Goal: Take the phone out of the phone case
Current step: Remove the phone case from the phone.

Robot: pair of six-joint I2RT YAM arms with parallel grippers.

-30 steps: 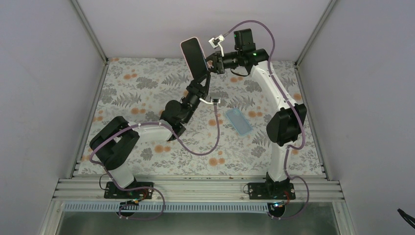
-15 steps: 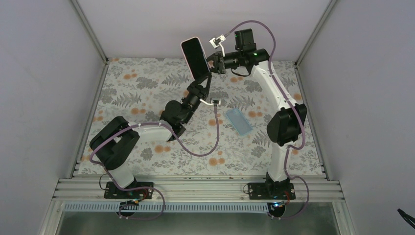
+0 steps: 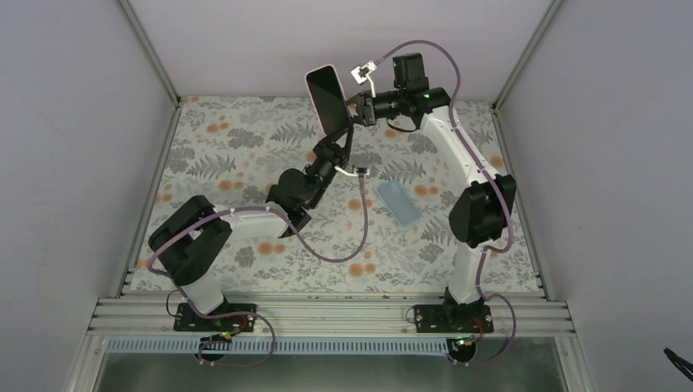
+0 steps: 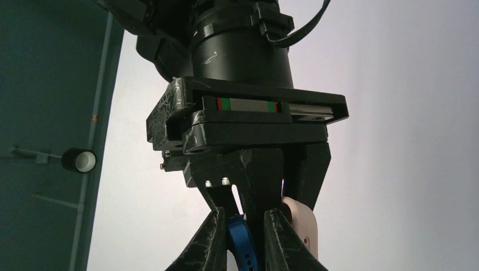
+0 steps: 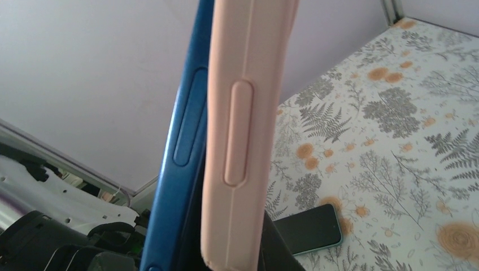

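Separation in progress: blue phone [image 5: 181,141], pinched low between the closed fingers of the left gripper [image 3: 337,139] high above the table [image 3: 237,139], has edged slightly rightward, while the right gripper [image 3: 353,109] apparently nips the pink case [image 5: 248,113], gapping along one edge but not yet off.

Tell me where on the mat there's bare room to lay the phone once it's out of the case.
Widest bare patch: the far-left mat, between the left rail and the left arm. Also open: the near strip between the cable loop and the right arm. Crowded: around the spare phone lying mid-right.
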